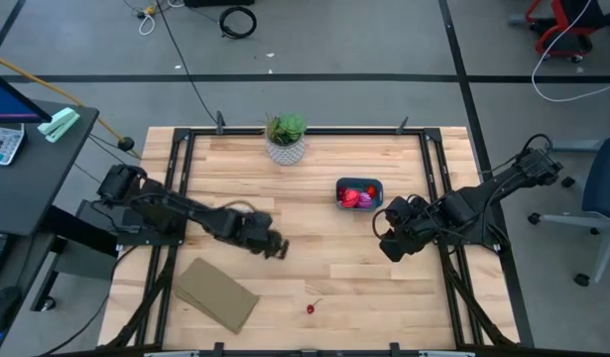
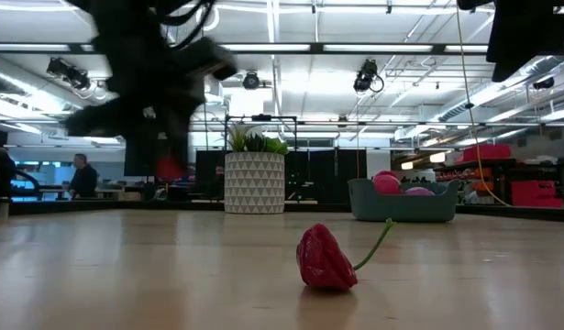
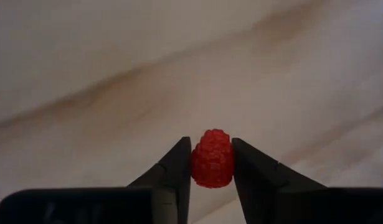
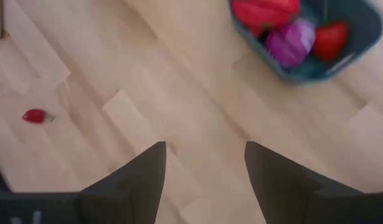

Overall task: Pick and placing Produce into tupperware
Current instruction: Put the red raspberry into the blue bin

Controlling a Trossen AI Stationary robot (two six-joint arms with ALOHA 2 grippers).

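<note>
A small red raspberry (image 3: pixel 212 159) sits between the fingers of my left gripper (image 3: pixel 210 144), which hangs over the middle-left of the table (image 1: pixel 277 248). In the low view the berry (image 2: pixel 169 168) shows below that blurred gripper. The teal tupperware (image 1: pixel 359 194) stands on the table's right half and holds red and purple produce (image 4: pixel 291 42). A red cherry-like piece with a green stem (image 2: pixel 326 258) lies on its side near the table's near edge (image 1: pixel 310 308). My right gripper (image 4: pixel 203 163) is open, just right of the tub (image 1: pixel 387 238), touching nothing. My left gripper pinches the raspberry by its two sides (image 3: pixel 196 163) between its two fingers. The berry's rounded tip points away from the wrist, and part of it reaches out past the fingertips (image 3: pixel 180 152). It is lifted clear of the table, as the low view shows.
A green plant in a white patterned pot (image 1: pixel 286 139) stands at the table's far edge. A flat tan slab (image 1: pixel 215 294) lies at the near left. Bare wood stretches between the cherry and the tub. People and shelving show in the room beyond the table.
</note>
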